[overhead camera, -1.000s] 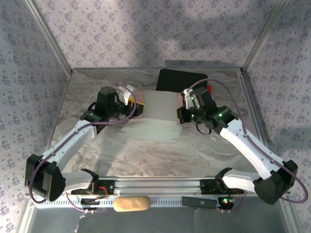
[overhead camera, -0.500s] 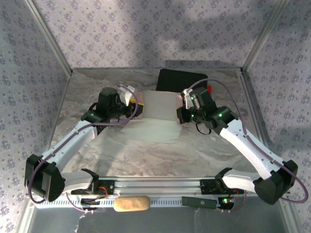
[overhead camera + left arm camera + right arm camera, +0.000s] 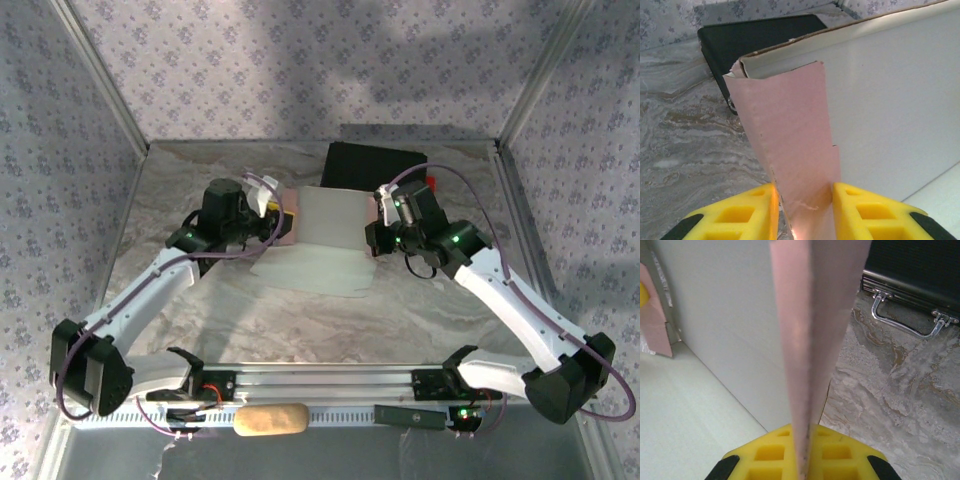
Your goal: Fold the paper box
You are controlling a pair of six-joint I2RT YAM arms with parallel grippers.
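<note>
Pinching pink right side flap of paper box [image 3: 328,215], closing on left one. Left gripper [image 3: 802,205]: yellow pads [image 3: 740,217] narrowed onto left flap [image 3: 790,135], still closing; white box wall just right of it. Right gripper [image 3: 801,440]: jaws nearly together, right flap [image 3: 810,315] edge-on between them; white wall on left, black case [image 3: 920,265] beyond on right. Box sits between grippers, front panel held above table [image 3: 200,310].

Matt paper box [image 3: 325,225], marbled tabletop [image 3: 440,300]
</note>
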